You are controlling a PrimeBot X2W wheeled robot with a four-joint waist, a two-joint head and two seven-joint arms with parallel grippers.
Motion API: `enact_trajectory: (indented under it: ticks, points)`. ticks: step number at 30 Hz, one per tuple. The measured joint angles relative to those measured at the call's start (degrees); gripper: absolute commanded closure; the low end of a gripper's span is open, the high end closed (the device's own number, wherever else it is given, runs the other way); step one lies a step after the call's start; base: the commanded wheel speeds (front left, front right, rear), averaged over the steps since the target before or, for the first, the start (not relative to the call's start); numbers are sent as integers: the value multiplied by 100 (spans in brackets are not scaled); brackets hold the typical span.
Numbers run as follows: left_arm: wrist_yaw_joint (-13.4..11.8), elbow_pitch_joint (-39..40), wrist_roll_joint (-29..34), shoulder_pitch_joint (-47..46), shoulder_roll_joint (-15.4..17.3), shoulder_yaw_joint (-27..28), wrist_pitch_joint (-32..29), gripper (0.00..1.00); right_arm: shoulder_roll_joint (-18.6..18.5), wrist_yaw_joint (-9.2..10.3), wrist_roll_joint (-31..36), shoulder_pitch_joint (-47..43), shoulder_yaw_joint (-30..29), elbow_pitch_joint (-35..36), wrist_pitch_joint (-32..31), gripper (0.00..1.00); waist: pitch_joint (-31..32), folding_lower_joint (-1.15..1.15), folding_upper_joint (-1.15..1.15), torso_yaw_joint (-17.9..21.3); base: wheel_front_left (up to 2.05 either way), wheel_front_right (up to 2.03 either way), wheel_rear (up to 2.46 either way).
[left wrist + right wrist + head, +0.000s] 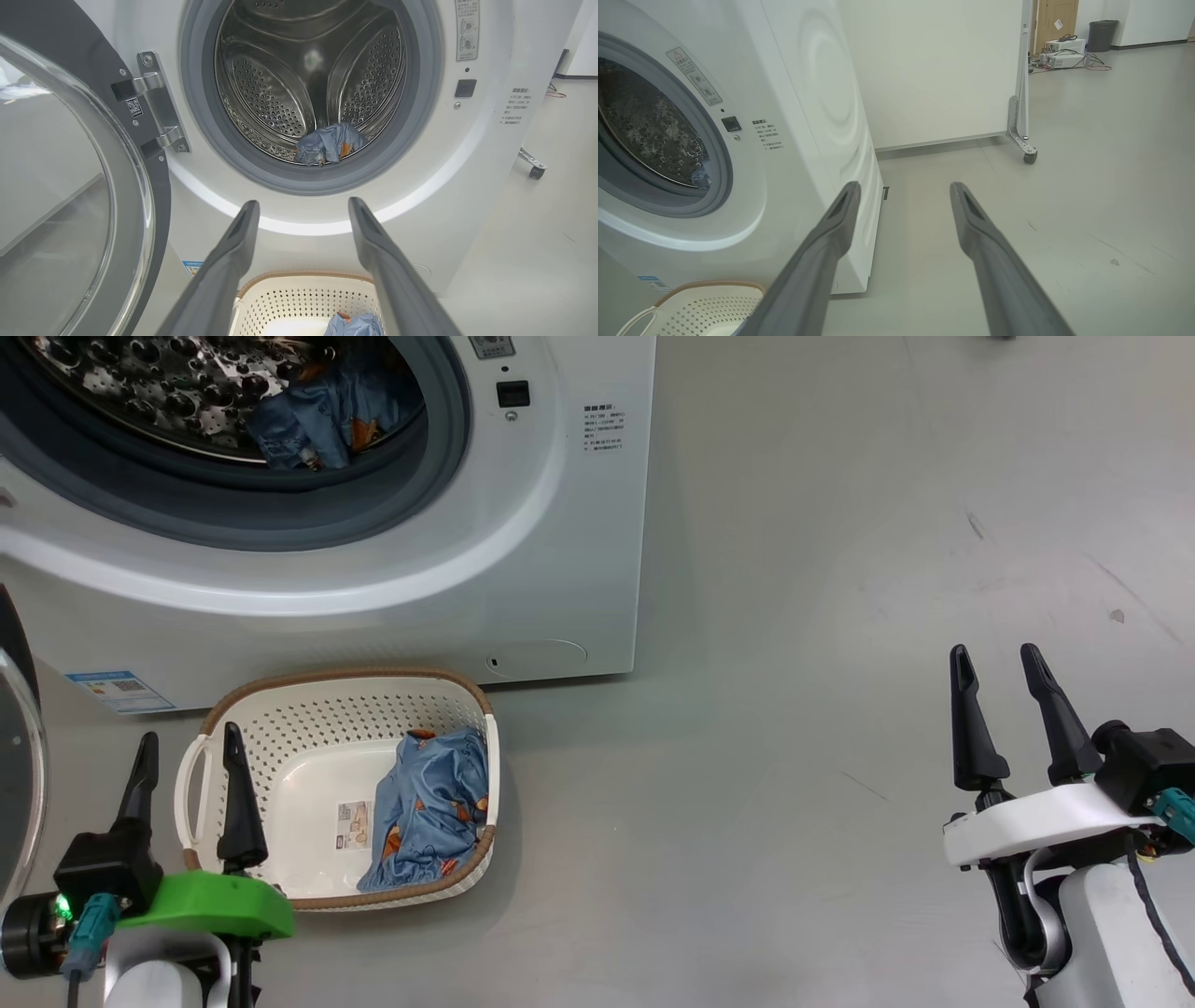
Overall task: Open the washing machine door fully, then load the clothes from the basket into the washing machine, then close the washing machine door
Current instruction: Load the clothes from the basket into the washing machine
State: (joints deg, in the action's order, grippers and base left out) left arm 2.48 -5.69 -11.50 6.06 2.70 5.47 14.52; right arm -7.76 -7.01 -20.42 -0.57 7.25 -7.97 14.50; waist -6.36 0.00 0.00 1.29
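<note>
Clothes: you have one blue garment in the basket, another garment in the washing machine drum.
Door: swung open on your left.
Left pincer: released, empty, by the basket's left end.
Right pincer: released, empty, over the floor.

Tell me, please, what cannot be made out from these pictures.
Head view: the washing machine door is cut off by the left edge.
Head view: the printed notice on the washing machine is too small to read.
Left wrist view: the basket is cut by the bottom edge, and the left gripper covers its sides.
</note>
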Motion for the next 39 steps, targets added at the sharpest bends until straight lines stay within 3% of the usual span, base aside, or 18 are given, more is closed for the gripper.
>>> enact_trajectory:
  ticks: [26,39]
  points:
    - [0,69,0,358,-7,-63,0,0,41,0,80,-139,-16,-16,0,0,293,0,0,-105,0,0,0]
    - [1,123,-41,372,-7,-240,0,0,15,0,80,-224,1,76,0,0,-135,0,0,-115,0,0,0]
